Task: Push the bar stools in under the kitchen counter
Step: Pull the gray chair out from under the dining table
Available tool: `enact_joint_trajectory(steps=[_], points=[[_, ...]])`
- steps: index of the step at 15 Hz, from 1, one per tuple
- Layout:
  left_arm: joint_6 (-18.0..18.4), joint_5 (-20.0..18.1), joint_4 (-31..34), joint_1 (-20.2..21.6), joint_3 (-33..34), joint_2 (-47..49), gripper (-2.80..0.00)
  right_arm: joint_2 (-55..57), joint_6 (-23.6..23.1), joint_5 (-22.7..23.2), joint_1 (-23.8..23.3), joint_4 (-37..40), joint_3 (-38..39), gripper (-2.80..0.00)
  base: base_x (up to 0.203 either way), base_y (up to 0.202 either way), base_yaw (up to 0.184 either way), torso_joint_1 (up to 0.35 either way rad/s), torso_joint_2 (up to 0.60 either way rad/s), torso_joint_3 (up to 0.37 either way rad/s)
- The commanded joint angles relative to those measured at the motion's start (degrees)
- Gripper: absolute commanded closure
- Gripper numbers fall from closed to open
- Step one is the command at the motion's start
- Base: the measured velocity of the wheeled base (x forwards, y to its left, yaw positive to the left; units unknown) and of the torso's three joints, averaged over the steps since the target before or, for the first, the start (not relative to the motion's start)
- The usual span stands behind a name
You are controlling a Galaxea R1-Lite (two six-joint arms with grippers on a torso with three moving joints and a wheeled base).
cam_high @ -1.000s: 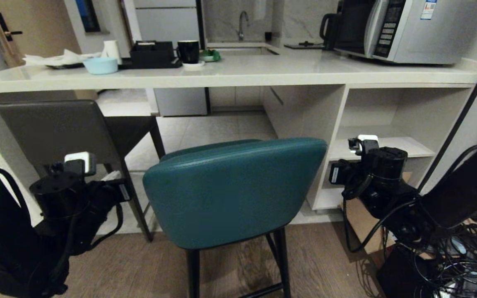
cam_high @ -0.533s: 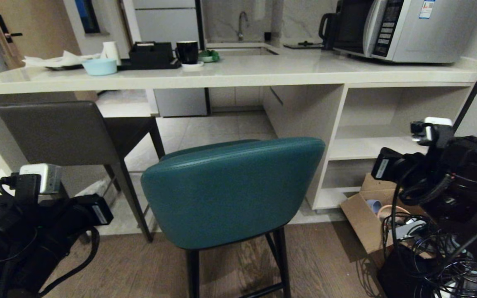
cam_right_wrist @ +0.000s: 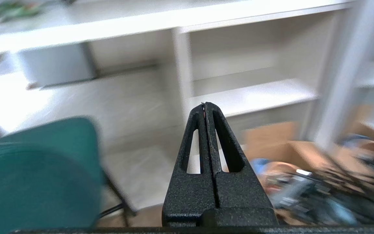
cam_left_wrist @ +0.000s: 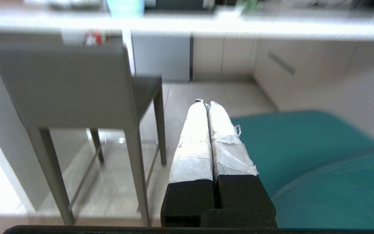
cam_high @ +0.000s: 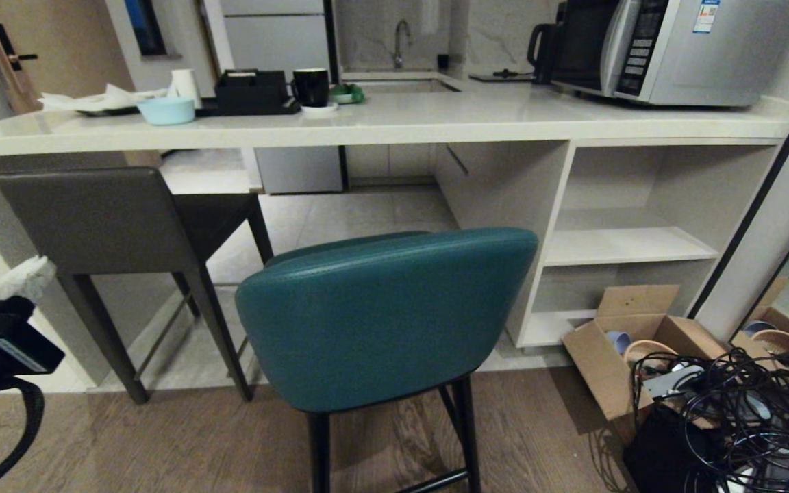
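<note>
**— Why are both your grippers pinched shut with nothing in them?**

— Because I push here, not grasp. My left gripper [cam_left_wrist: 206,105] has its taped fingers pressed together, empty; my right gripper [cam_right_wrist: 205,104] is clamped the same way. Closed fingers make a blunt tip for shoving a chair back.

**— And what lies beyond those tips?**

— Just beside my left gripper, toward my right, is the teal stool [cam_left_wrist: 304,146], its curved back nearest me — it stands clear of the kitchen counter [cam_high: 394,127], so I judge it needs pushing. Farther ahead on the other side, the grey stool [cam_left_wrist: 67,84] has its seat already under the counter's edge. Off my right gripper sit open shelves [cam_right_wrist: 252,94] and a cardboard box [cam_high: 614,356] — best avoided.
</note>
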Motion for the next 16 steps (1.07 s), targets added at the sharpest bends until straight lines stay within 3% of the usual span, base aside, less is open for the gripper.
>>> enact_joint_trajectory(steps=[1, 3, 8, 10, 12, 13, 15, 16], points=[[0.1, 0.0, 16.5, -0.1, -4.0, -15.5, 0.00, -13.7, 0.0, 0.0, -3.3, 7.3, -0.3, 0.00, 0.000, 0.000, 0.000, 0.000, 0.00, 0.000], [-0.4, -0.2, 31.0, 0.8, -8.5, -25.3, 0.00, -20.7, -0.4, 0.0, -5.0, 15.1, -1.2, 0.00, 0.000, 0.000, 0.000, 0.000, 0.00, 0.000], [-0.7, -0.8, 43.1, 6.0, -11.3, -40.4, 0.00, -36.2, -3.3, 0.2, -7.8, 29.1, -2.3, 0.00, 0.000, 0.000, 0.000, 0.000, 0.00, 0.000], [-0.2, -2.1, 44.5, 6.3, -9.0, -45.0, 0.00, -42.2, -3.7, 0.8, -8.3, 34.3, -1.5, 0.00, 0.000, 0.000, 0.000, 0.000, 0.00, 0.000], [0.5, 2.4, 42.4, 6.7, -7.4, -45.2, 0.00, -48.2, -3.9, 2.4, -8.9, 38.4, 0.2, 0.00, 0.000, 0.000, 0.000, 0.000, 0.00, 0.000], [0.7, 2.1, 43.2, 8.9, -7.6, -45.4, 0.00, -50.8, -4.4, 3.2, -9.3, 40.6, 1.0, 0.00, 0.000, 0.000, 0.000, 0.000, 0.00, 0.000], [0.9, -1.6, 44.5, 13.6, -6.7, -46.8, 0.00, -53.8, -5.3, 4.1, -9.7, 44.2, 3.4, 0.00, 0.000, 0.000, 0.000, 0.000, 0.00, 0.000], [0.7, -5.0, 44.7, 12.7, -5.4, -48.4, 0.00, -54.7, -5.4, 4.3, -9.8, 44.3, 4.3, 0.00, 0.000, 0.000, 0.000, 0.000, 0.00, 0.000]])
